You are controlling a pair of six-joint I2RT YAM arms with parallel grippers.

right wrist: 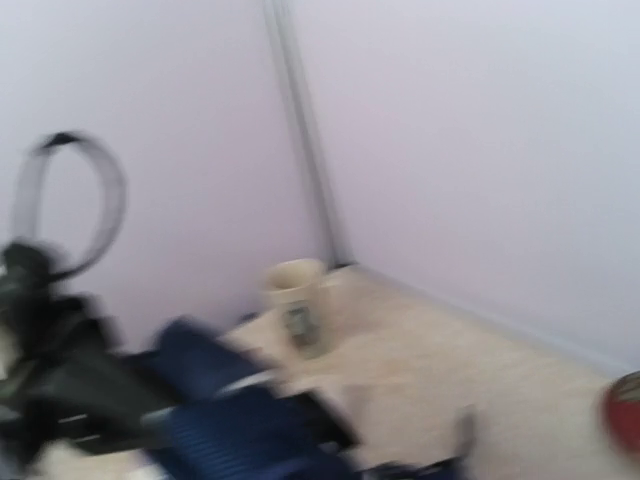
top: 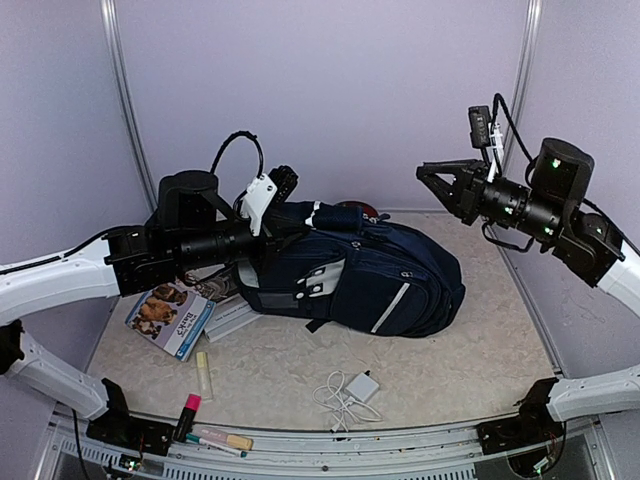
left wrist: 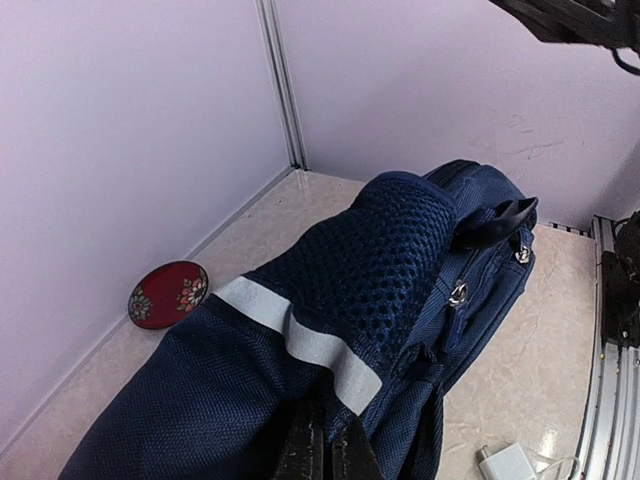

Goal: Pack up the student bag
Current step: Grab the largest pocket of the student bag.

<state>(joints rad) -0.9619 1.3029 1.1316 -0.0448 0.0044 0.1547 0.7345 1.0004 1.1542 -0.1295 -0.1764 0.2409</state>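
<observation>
The student bag, a big navy backpack with a pale stripe, lies on its side across the middle of the table. My left gripper is at the bag's raised left end. In the left wrist view its fingers are shut, pinching navy fabric just below the white stripe. My right gripper hangs in the air to the right of the bag, above it, with nothing seen in it. The right wrist view is blurred and does not show its fingers. There the bag is only a dark blue smear.
A book with dogs on its cover lies left of the bag, over other books. A white charger with its cable, a yellow stick, a pink marker and pens lie near the front edge. A red plate and a cream mug stand by the back wall.
</observation>
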